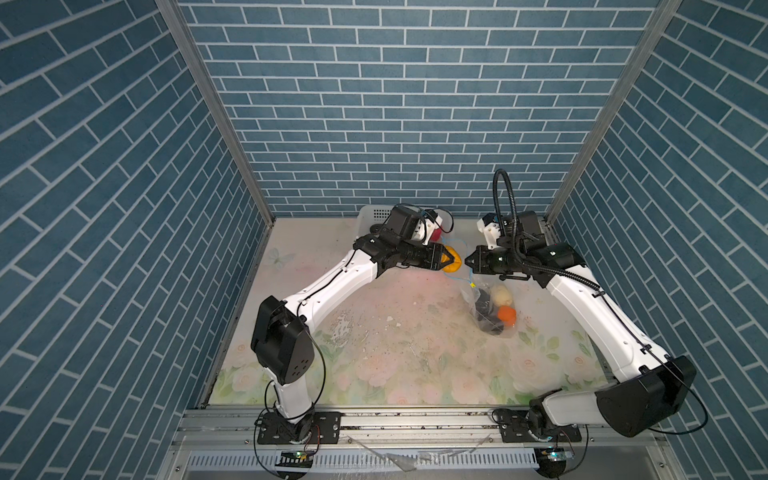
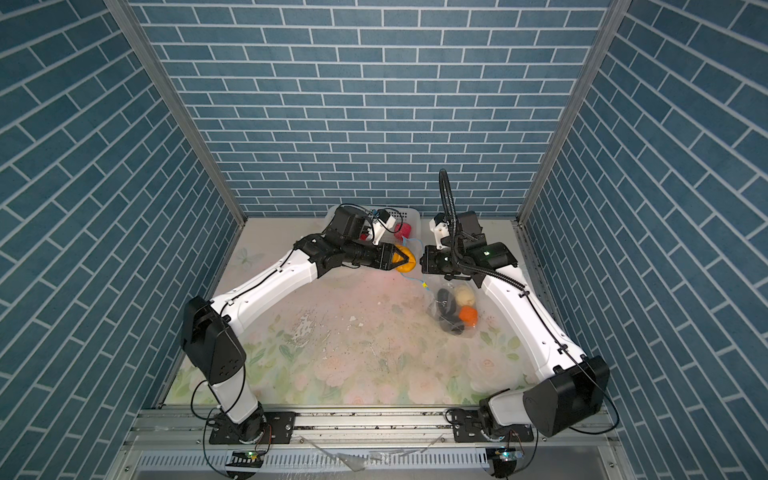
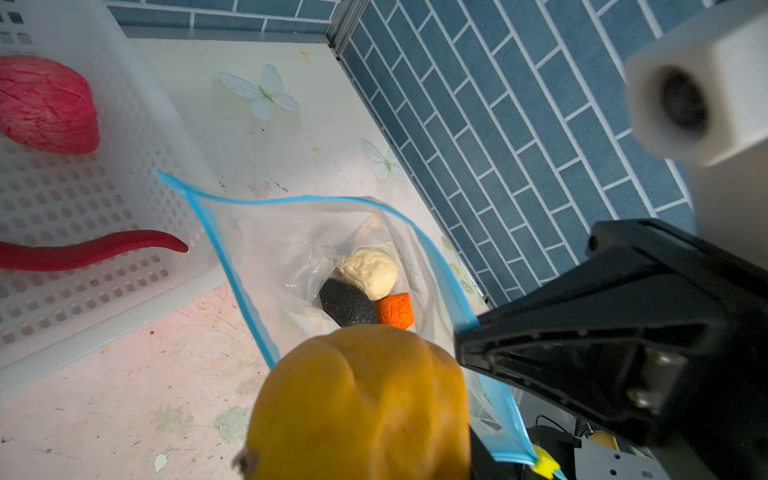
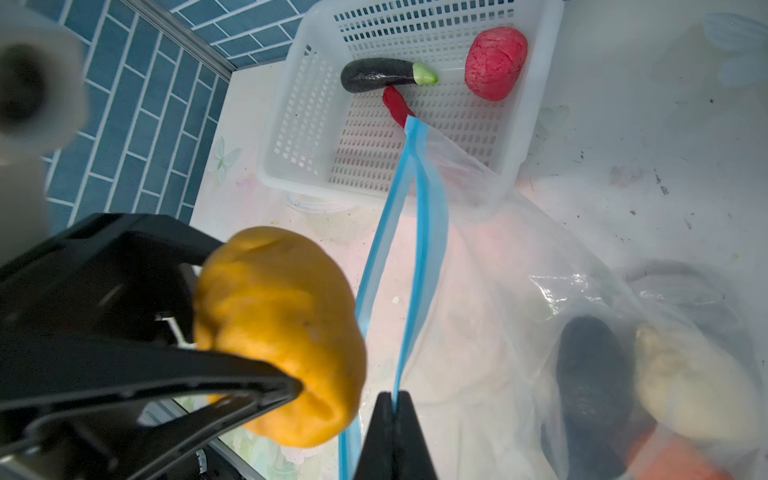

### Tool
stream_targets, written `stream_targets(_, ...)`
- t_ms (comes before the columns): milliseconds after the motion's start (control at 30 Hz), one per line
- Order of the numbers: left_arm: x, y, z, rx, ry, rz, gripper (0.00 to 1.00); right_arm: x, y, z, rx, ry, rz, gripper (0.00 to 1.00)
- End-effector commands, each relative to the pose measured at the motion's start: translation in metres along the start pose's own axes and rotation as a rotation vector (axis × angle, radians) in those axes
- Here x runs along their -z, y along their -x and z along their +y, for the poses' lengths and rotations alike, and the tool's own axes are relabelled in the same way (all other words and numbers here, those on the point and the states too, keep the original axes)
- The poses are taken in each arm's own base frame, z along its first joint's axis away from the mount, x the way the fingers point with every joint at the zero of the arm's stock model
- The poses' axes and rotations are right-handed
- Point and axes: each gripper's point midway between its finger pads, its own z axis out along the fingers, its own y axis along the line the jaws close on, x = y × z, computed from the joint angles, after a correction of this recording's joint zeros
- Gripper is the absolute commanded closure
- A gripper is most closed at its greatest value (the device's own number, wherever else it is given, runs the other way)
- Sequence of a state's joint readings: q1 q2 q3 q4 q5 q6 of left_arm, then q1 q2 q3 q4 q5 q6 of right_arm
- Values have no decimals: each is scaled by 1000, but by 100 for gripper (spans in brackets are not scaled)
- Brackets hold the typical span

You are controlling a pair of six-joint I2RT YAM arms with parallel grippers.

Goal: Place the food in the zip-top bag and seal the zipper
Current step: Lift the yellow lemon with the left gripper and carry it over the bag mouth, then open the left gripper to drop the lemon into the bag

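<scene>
My left gripper (image 1: 445, 258) is shut on a yellow-orange food piece (image 3: 361, 399), held just above the open mouth of the zip-top bag (image 3: 291, 249). My right gripper (image 4: 392, 401) is shut on the blue zipper (image 4: 424, 208) and holds one side of it up. The zipper's two sides are parted, and its yellow tab (image 3: 544, 463) hangs below my right gripper. Inside the bag lie a cream piece (image 3: 370, 272), two black pieces (image 3: 347, 303) and an orange piece (image 3: 395, 311). In both top views the bag (image 1: 492, 307) sags onto the table below my right gripper.
A white perforated basket (image 4: 316, 104) stands at the back, beside the bag's far corner. It holds a black eggplant-like piece (image 4: 382, 75), a pink-red lump (image 4: 494, 62) and a red chilli (image 4: 397, 106). Blue brick walls (image 1: 374, 124) close in three sides.
</scene>
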State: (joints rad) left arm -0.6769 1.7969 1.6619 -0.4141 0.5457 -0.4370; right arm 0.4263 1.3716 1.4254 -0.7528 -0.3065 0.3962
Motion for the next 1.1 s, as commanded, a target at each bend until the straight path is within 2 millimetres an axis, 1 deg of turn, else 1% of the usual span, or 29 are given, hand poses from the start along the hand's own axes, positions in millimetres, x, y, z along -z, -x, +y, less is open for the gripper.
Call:
stream_targets(0, -8, 5, -3, 5, -10, -2, 66, 13, 4, 11, 0, 47, -40, 100)
stream_targets(133, -16, 6, -3, 18, -12, 4, 66, 17, 2, 13, 6, 52, -47, 100)
stream_targets(333, -24, 5, -17, -9, -23, 24, 63, 15, -2, 12, 2, 51, -41, 100)
stream_targets(567, -30, -4, -10, -12, -1, 58, 59, 14, -3, 11, -1, 50, -41, 100)
stream_targets(833, -36, -8, -8, -12, -4, 78, 48, 13, -4, 11, -1, 50, -41, 100)
stream_targets(1067, -34, -7, -11, -20, -13, 76, 35, 12, -4, 11, -3, 49, -40, 100)
